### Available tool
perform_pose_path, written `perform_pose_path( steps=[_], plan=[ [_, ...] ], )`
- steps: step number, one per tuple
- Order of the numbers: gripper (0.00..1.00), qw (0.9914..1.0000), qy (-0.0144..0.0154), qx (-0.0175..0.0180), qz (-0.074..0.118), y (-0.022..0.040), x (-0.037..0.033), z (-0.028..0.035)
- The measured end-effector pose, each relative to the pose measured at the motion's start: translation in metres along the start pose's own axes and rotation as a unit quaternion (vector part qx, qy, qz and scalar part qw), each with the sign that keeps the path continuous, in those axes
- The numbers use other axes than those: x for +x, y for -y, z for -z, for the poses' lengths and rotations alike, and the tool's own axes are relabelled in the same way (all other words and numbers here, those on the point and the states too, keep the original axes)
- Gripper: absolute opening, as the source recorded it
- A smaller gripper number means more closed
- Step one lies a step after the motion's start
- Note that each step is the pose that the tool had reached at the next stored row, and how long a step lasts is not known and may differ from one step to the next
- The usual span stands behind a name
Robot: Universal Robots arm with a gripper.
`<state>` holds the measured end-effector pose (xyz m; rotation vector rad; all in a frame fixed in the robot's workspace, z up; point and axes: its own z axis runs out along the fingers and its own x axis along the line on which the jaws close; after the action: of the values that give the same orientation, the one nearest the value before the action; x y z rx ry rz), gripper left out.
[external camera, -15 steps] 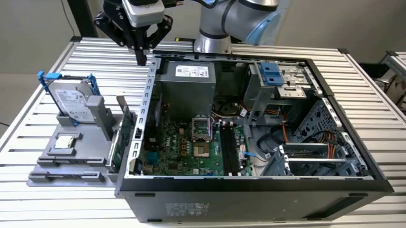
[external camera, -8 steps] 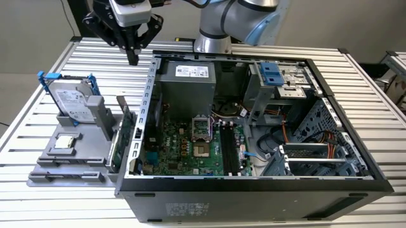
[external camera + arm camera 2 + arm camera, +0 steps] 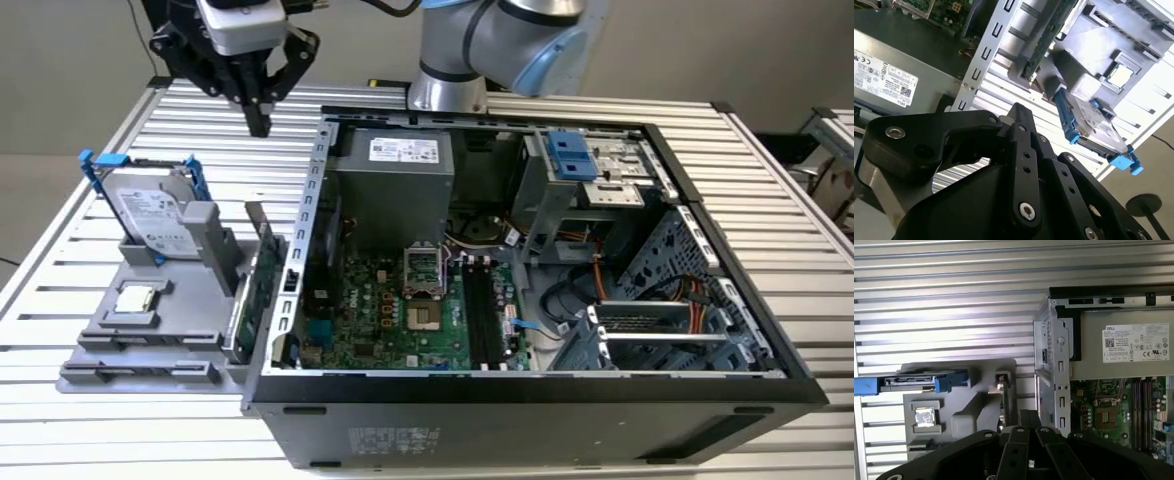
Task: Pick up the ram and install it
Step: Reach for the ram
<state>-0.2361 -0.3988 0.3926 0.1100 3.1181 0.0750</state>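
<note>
A ribbed metal table (image 3: pixel 761 190) carries an open computer case (image 3: pixel 534 400) and a grey parts holder (image 3: pixel 120 345). The gripper (image 3: pixel 258 125) hangs high above them, its jaws pressed together on nothing. Well below the jaws, an expansion card stands on edge in the holder, just beside the case wall. Farther from the jaws, the holder also carries a hard drive (image 3: pixel 154 215) and a processor (image 3: pixel 138 298).

Table (image 3: pixel 94 440): pale silver metal slats, running across the whole work area.
Wall (image 3: pixel 721 45): plain grey, bare, behind the table.
Second slatted surface (image 3: pixel 830 140): at the exterior view's right edge.
Light: soft, even.
</note>
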Motion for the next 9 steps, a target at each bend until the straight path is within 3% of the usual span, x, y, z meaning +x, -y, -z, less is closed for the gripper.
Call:
perform_pose_path(
  steps=[9],
  plan=[
    [0.0, 1.0, 0.0, 0.0, 0.0, 0.0017, 0.0238, 0.0005]
  ],
)
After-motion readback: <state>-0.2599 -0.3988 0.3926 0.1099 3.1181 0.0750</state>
